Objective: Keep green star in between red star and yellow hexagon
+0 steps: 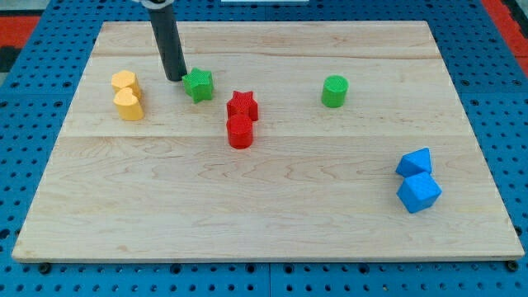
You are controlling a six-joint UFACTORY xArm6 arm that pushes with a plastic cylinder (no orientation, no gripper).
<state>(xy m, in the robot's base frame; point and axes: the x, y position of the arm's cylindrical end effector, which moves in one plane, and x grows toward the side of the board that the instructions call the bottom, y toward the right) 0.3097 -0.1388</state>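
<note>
Contact looked made: my tip [175, 77], a bare fingerless rod holding nothing, stood at the green star [198, 85]'s left edge, already between yellow hexagon [124, 81] and red star [242, 105]; only slight, slow nudges seemed advisable.

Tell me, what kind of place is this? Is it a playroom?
Probably a robot lab bench, not a playroom. A wooden board sits on a blue panel full of holes, and my tip rests beside the green star, with other coloured blocks scattered about for pushing.
</note>
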